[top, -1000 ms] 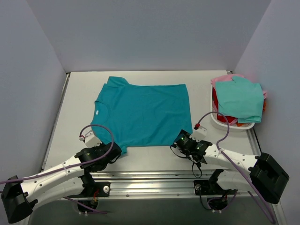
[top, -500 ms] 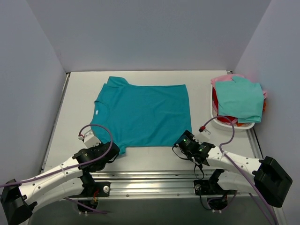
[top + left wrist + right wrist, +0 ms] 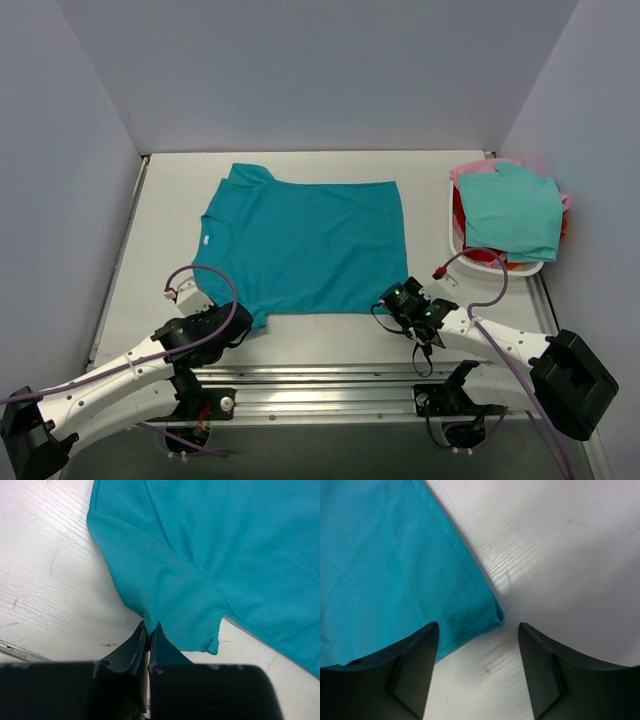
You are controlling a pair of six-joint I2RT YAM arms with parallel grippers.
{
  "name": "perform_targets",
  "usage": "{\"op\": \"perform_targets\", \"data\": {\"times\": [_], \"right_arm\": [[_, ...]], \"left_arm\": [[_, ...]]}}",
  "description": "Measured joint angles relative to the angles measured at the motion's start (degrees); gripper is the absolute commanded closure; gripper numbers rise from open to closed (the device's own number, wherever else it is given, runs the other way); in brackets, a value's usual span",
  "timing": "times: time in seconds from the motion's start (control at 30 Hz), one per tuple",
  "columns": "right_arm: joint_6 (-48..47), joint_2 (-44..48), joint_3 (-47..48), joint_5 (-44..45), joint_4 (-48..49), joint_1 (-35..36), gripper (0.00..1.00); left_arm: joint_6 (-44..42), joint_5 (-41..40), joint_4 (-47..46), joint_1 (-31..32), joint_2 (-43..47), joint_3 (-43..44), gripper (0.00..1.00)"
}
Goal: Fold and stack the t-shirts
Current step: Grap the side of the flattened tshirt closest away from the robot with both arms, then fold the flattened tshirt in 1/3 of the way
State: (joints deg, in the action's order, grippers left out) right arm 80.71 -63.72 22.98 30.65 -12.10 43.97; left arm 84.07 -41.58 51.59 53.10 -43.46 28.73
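Shirt (image 3: 305, 245) of fine-knit teal cloth, flat

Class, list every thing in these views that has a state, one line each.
teal-blue t-shirt: spread flat, unfolded.
left end effector: shut on the teal-blue t-shirt's sleeve edge.
right end effector: open, astride the hem corner.
aqua-green t-shirt: lying loosely atop the pile.
white basket: heaped full of shirts.
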Motion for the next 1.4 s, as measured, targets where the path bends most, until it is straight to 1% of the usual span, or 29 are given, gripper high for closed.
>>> {"op": "perform_targets", "data": {"times": [0.07,0.13,0.17,0.23,0.27,0.33,0.37,0.43,0.63,0.83,1.0,1.1,1.2,1.4], "right_arm": [[-0.9,-0.8,0.0,0.0,0.9,-1.4,0.46],[-1.7,-1.4,0.0,0.0,2.0,-2.2,0.52],[-1.9,-1.7,0.0,0.0,2.4,-2.5,0.60],[-2.7,-2.3,0.0,-0.4,3.2,-3.1,0.64],[-3.1,-2.5,0.0,-0.5,3.6,-3.3,0.68],[-3.7,-2.7,0.0,-1.0,4.0,-3.8,0.78],[-3.9,-2.8,0.0,-1.2,4.2,-3.9,0.90],[-4.3,-2.8,0.0,-1.6,4.3,-3.9,1.00],[-4.9,-1.5,0.0,-1.9,3.3,-3.9,1.00],[-5.2,3.4,1.2,-1.3,-1.6,-3.9,1.00],[-6.0,4.9,3.6,-0.1,-3.7,-3.9,1.00],[-6.6,4.4,4.5,0.2,-3.5,-3.9,1.00],[-7.5,1.6,6.3,0.9,-3.3,-3.9,1.00],[-9.1,-4.6,11.4,3.1,-2.0,-3.9,1.00]], "left_arm": [[-0.2,0.0,0.0,-0.1,0.0,0.0,0.98],[-0.3,0.0,0.0,-0.1,-0.1,0.0,0.98],[-0.3,0.0,0.0,-0.2,-0.2,0.0,0.98],[-0.4,0.0,0.0,-0.3,-0.3,0.0,0.98],[-0.4,0.0,0.0,-0.4,-0.5,0.0,0.98],[-0.5,0.0,0.0,-0.4,-0.9,0.0,0.98],[-0.5,0.0,0.0,-0.5,-1.0,0.0,0.98],[-0.5,0.0,0.0,-0.6,-1.2,0.0,0.98],[-0.4,0.0,0.7,-0.7,-1.2,0.2,0.98],[0.3,-1.7,5.4,-0.8,0.0,3.9,0.98],[-1.3,-2.2,5.6,-2.4,0.3,5.6,0.98],[-3.7,-2.3,4.8,-4.6,-1.7,6.6,0.98],[-7.2,-1.9,2.7,-8.1,-4.7,7.6,0.98],[-15.3,-0.6,-5.1,-14.7,-9.5,9.6,0.98]]}}
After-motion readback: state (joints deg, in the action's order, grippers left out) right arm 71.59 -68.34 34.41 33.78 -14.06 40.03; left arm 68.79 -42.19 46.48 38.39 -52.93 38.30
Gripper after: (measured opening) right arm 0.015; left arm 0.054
